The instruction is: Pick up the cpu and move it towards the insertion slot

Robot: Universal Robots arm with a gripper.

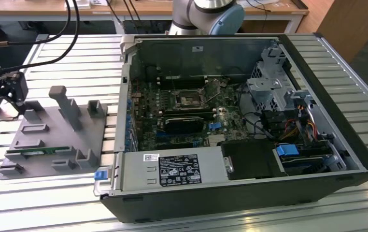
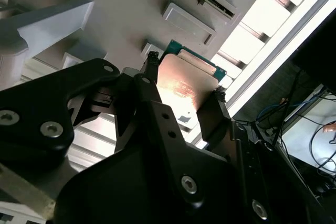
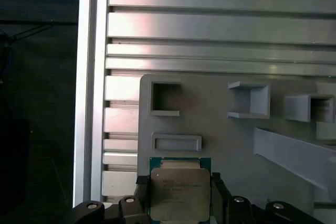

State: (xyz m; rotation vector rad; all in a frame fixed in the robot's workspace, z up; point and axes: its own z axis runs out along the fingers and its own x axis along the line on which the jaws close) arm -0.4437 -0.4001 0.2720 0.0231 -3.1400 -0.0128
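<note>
Black jaws clamp two opposite edges of the small, square, silvery-topped cpu (image 3: pixel 180 195), held above the grey moulded tray (image 3: pixel 220 129) on the slatted table (image 3: pixel 210 24).

1. In the first wrist view I see faint lines of print on the metal lid of the cpu (image 3: pixel 180 193), but I cannot make out a word or number.
2. In the exterior view a large black label (image 1: pixel 178 170) sits on the power supply box (image 1: pixel 135 174). It is crowded with tiny print and symbols, none legible to me.
3. A small white sticker (image 1: pixel 150 156) sits just beside that label's corner, unreadable.
4. A pale wall sticker (image 1: pixel 198 48) sits inside the computer case (image 1: pixel 235 203), unreadable.
</note>
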